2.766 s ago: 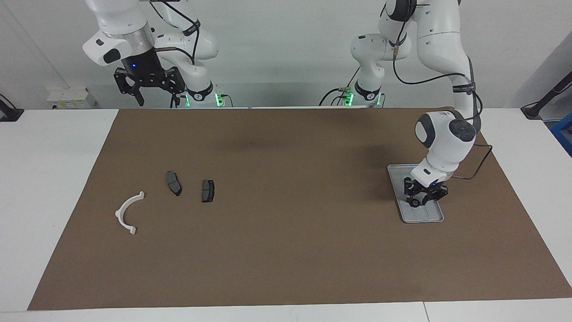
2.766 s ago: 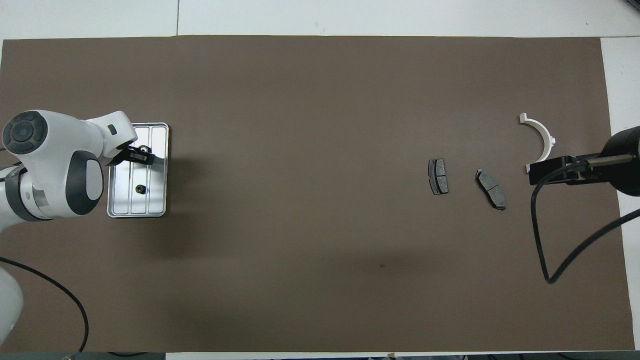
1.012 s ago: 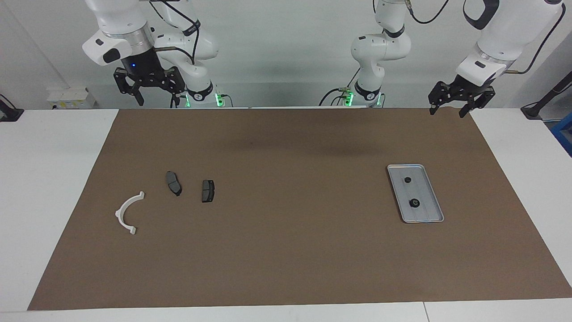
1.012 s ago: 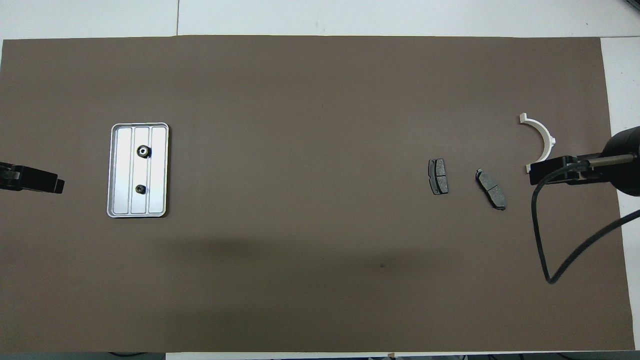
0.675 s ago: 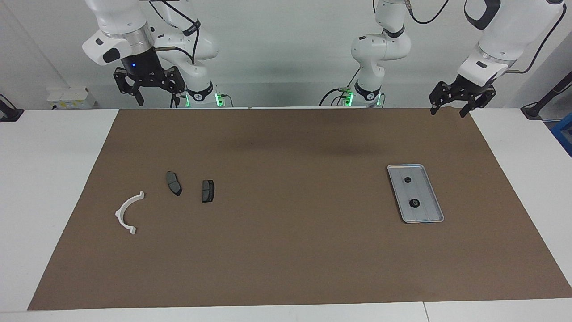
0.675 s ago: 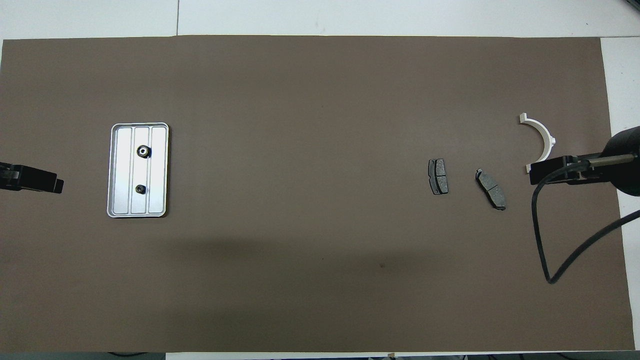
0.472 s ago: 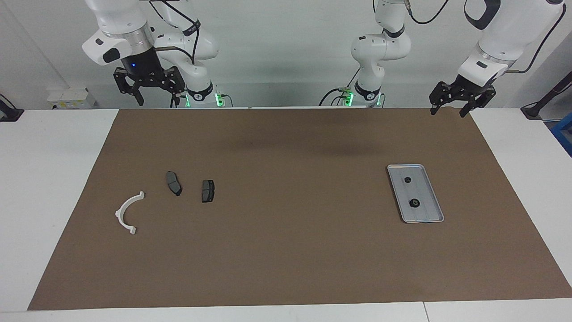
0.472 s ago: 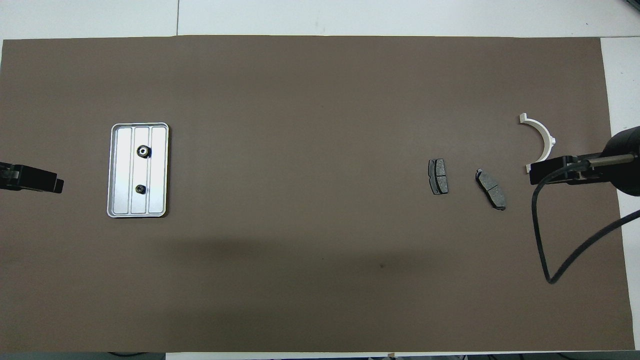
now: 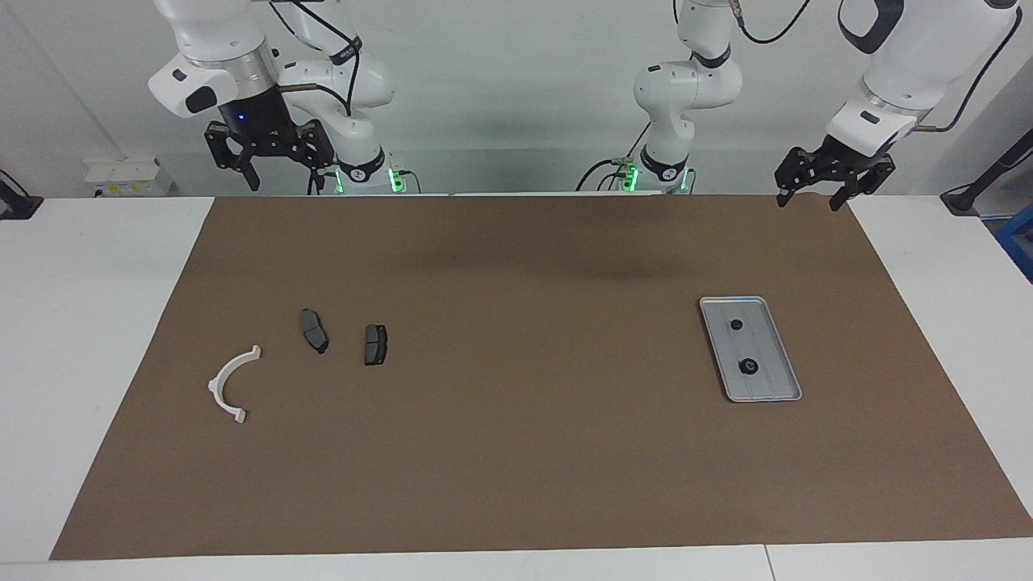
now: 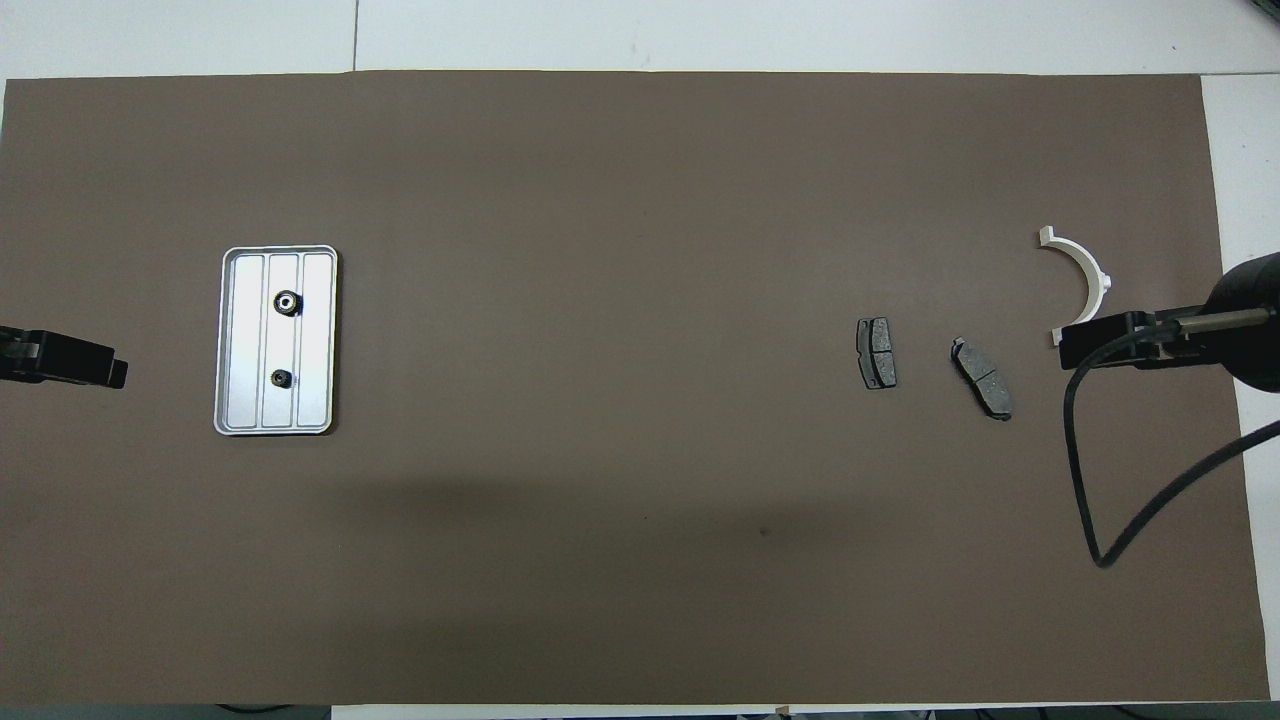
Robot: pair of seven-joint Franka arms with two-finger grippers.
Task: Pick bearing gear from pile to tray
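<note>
A flat brown paper-like mat [image 9: 516,452] covers most of the white table [image 9: 89,323]. The small rectangular silver-grey metal tray [image 9: 771,386] has a faintly ribbed floor and holds two small black round pieces [image 9: 749,365]. The two brake pads [image 9: 375,344] are dark grey, and the curved half-ring plastic bracket [image 9: 228,386] is white. Both arms are white with black grippers.

One camera faces the robots from high across the table; another looks steeply down. Both show the brown mat [image 9: 516,371] whole.
</note>
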